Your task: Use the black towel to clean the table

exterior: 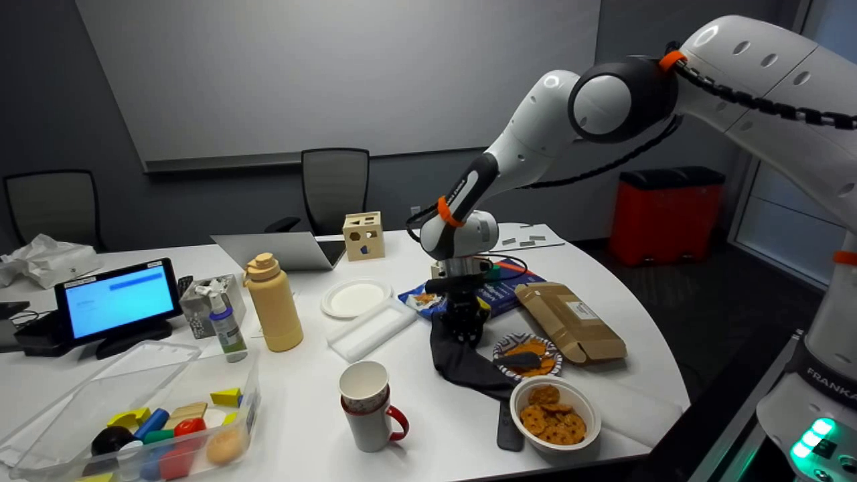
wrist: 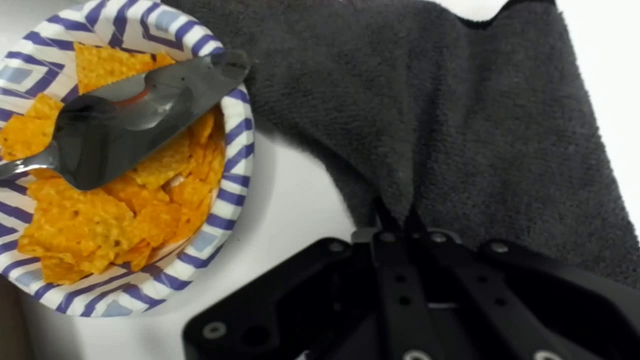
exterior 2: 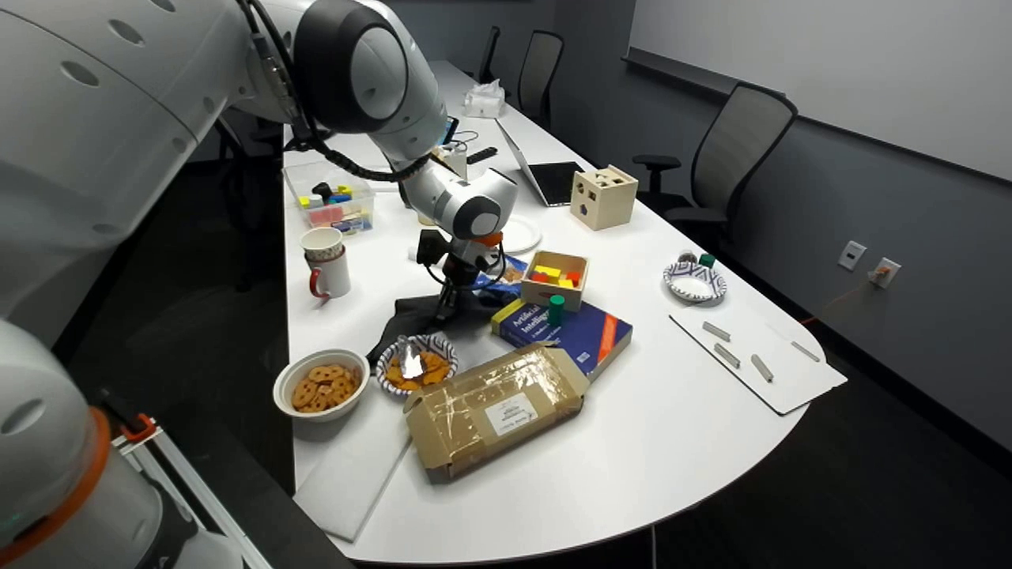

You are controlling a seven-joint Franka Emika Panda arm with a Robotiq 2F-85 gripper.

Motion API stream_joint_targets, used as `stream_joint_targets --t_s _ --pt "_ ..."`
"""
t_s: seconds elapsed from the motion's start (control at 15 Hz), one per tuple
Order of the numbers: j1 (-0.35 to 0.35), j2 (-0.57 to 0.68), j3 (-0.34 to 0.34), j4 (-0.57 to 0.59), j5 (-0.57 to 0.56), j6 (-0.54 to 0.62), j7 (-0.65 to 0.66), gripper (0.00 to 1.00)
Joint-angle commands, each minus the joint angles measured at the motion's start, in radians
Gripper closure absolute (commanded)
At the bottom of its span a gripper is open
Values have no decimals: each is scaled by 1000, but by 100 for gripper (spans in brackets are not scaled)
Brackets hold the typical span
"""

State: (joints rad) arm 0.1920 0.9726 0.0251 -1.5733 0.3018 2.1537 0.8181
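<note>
The black towel [exterior: 465, 367] lies spread on the white table [exterior: 301, 418], and it also shows in an exterior view [exterior 2: 405, 322]. In the wrist view the towel [wrist: 490, 115] looks dark grey and fuzzy, with a fold pinched up between the fingertips. My gripper [wrist: 397, 220] is shut on that fold. In both exterior views the gripper [exterior: 463, 335] [exterior 2: 447, 304] points down at tabletop height over the towel. Part of the towel is hidden behind the gripper.
A patterned bowl of chips [wrist: 125, 210] with a spoon stands beside the towel. Close by are a bowl of cookies [exterior: 556, 415], a cardboard box [exterior 2: 498, 411], a blue book [exterior 2: 569, 328], stacked cups [exterior: 368, 408], a remote [exterior: 510, 428] and a bottle [exterior: 273, 304].
</note>
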Motion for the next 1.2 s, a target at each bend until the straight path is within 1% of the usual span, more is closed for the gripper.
stream_joint_targets --t_s 0.0,0.2,0.33,0.47,0.6,0.87,1.07,1.13 --pt "-53 34 95 -32 95 86 -116 99" --pt "-68 42 146 -48 152 21 -189 99" --pt "-49 44 143 -59 159 -26 -185 99" --pt "-27 27 117 -80 136 -77 -160 99" --pt "1 -2 77 -113 107 -88 -128 99" --pt "59 -53 -9 -168 34 -59 -41 99" --pt "90 -61 -62 -188 -28 5 20 99" --pt "86 -62 -64 -191 -32 36 22 99"
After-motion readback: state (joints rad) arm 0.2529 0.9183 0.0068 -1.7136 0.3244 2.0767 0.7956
